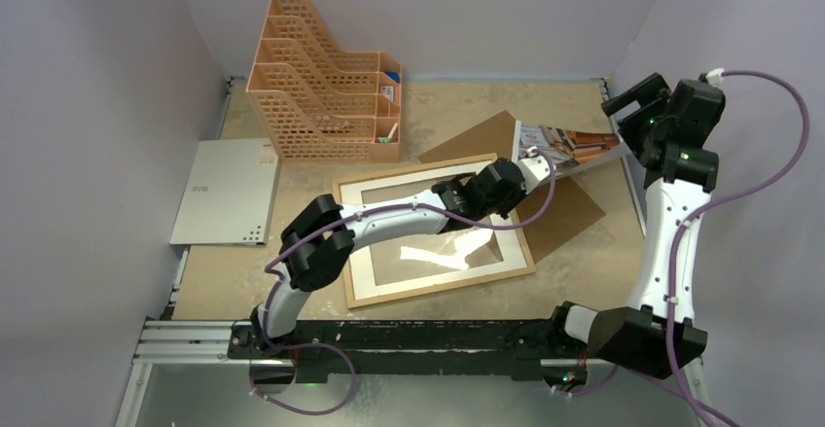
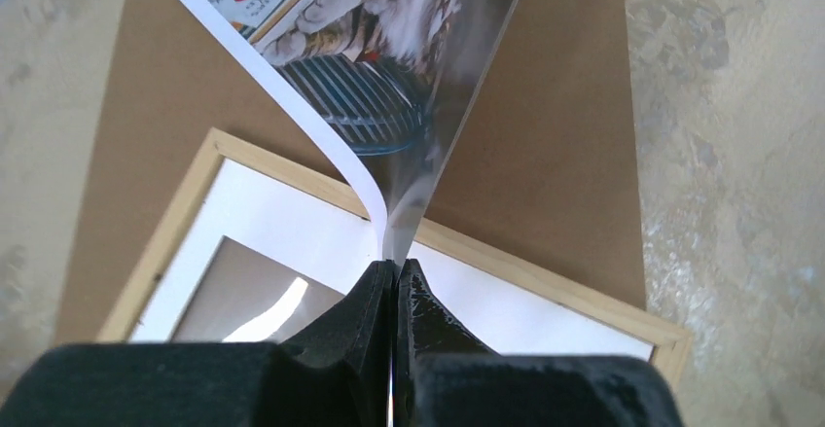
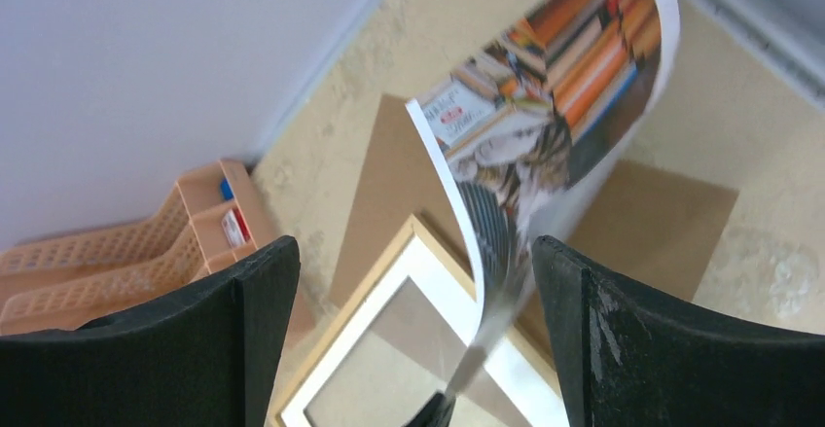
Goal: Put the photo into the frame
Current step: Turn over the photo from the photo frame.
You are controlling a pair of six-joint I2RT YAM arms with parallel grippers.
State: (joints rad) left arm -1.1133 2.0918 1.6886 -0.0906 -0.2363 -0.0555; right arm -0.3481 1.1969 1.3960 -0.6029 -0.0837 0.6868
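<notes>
Photo (image 2: 389, 87), pinched at its edge by the clenched left gripper (image 2: 397, 269), curls upward and may crease or slip onto the frame (image 2: 545, 289) beneath while the right gripper (image 3: 411, 271) gapes open.

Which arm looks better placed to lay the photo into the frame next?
Probably left: the left gripper is shut on the photo, right above the frame. The right gripper hangs open, gripping nothing.
</notes>
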